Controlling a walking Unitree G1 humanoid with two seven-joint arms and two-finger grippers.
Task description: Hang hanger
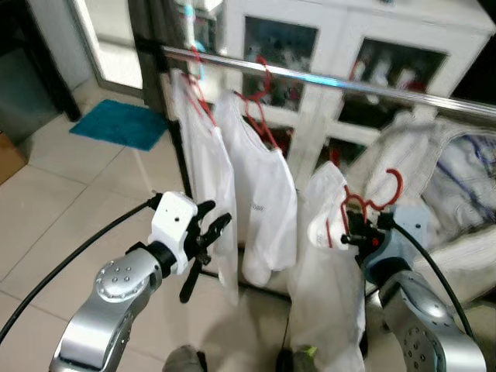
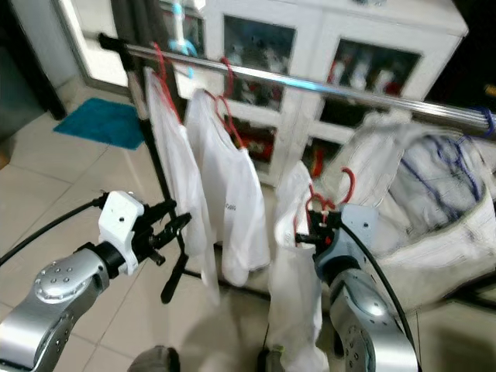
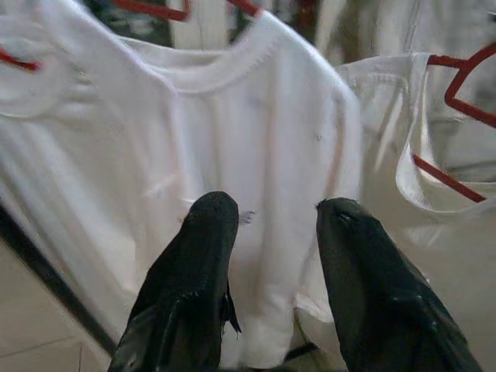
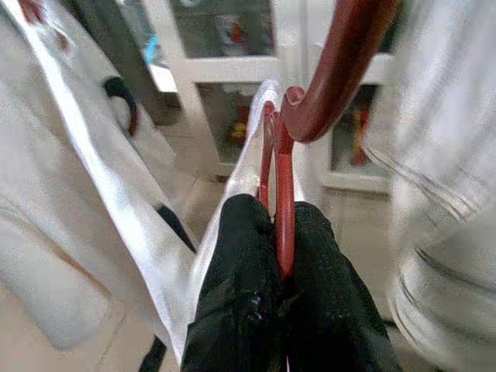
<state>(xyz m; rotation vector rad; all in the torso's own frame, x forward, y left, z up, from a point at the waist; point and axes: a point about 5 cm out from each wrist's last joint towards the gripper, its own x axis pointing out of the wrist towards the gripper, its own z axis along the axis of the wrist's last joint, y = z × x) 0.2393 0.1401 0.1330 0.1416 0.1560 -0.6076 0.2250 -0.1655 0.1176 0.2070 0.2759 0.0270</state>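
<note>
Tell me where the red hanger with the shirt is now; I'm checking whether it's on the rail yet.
Not yet: the red hanger is clamped in the right gripper, below the rail, right of the two hung white shirts.

Left end of rail [image 1: 325, 80] occupied by two hung white shirts [image 1: 260, 198] on red hangers. Bare rail stretch left free right of them, above right hand [image 1: 350, 232]. Right end crowded by heaped white laundry [image 1: 442, 186]. Cabinet [image 1: 341, 54] close behind rail.

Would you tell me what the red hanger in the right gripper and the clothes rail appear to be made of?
Red hanger: likely plastic, judging by its smooth, evenly coloured, slightly glossy surface where the right gripper pinches it. Clothes rail: seemingly metal, since the thin silver bar carries bright reflections.
</note>
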